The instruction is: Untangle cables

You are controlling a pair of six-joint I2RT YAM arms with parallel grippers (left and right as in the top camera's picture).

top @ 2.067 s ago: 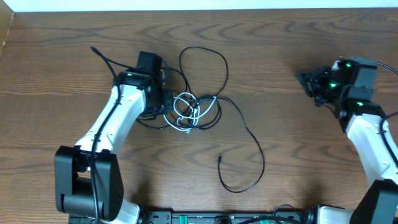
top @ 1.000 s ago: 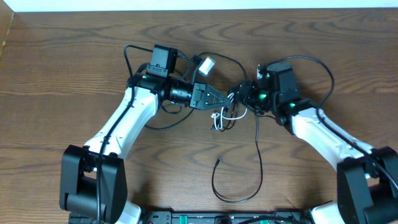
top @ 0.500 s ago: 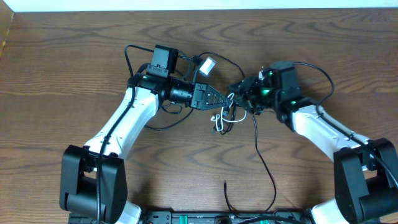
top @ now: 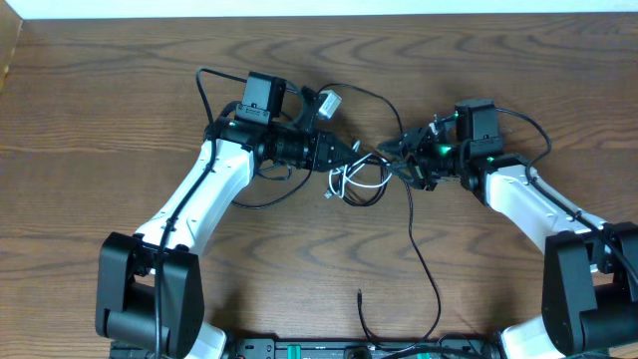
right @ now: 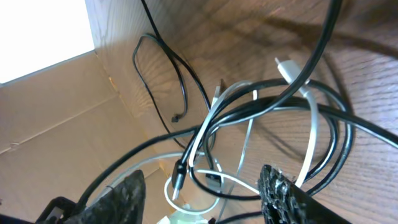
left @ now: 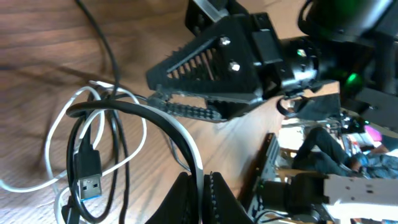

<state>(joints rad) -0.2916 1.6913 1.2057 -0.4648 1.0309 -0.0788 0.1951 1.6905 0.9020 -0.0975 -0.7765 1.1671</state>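
Observation:
The white cable (top: pixel 351 179) hangs in small loops above mid-table, wound together with the thin black cable (top: pixel 424 259), whose long tail runs toward the front edge and ends in a plug (top: pixel 359 294). My left gripper (top: pixel 351 152) lies on its side just left of the tangle. In the left wrist view this left gripper (left: pixel 202 193) is shut on a white strand and a black strand together, and a USB plug (left: pixel 90 177) hangs in the loops. My right gripper (top: pixel 404 160) faces it from the right. Its fingers (right: pixel 283 193) stand wide apart, the white cable (right: pixel 316 124) and black cable (right: pixel 326 37) loose between them.
Thicker black cables of the arms (top: pixel 204 85) (top: pixel 528 115) arc over the left wrist and the right wrist. A cardboard wall (right: pixel 56 124) stands beyond the table's left edge. A black rail (top: pixel 329 349) runs along the front edge.
My right gripper has opened and moved left to the tangle, letting the black cable go. The tangle has shifted right with the left gripper, which stays shut on its strands.

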